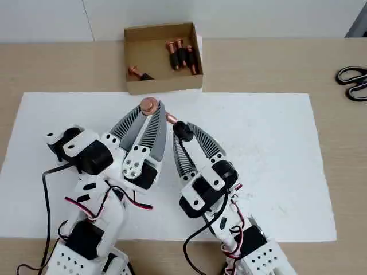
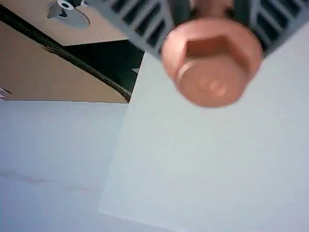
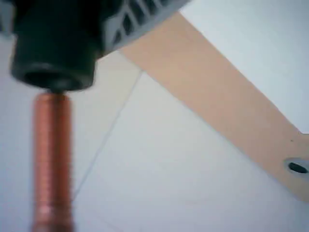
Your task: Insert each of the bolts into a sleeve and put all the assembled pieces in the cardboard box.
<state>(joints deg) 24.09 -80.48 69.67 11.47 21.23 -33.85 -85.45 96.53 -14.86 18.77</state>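
Bolt (image 1: 150,106) and black sleeve (image 1: 182,131) meet over the white sheet (image 1: 275,172), just in front of the cardboard box (image 1: 163,86). The left gripper (image 1: 151,110) is clamped on the bolt's copper head and the right gripper (image 1: 184,133) on the sleeve, with the threaded shaft at the sleeve's mouth. Several assembled pieces (image 1: 182,54) already lie inside the box.
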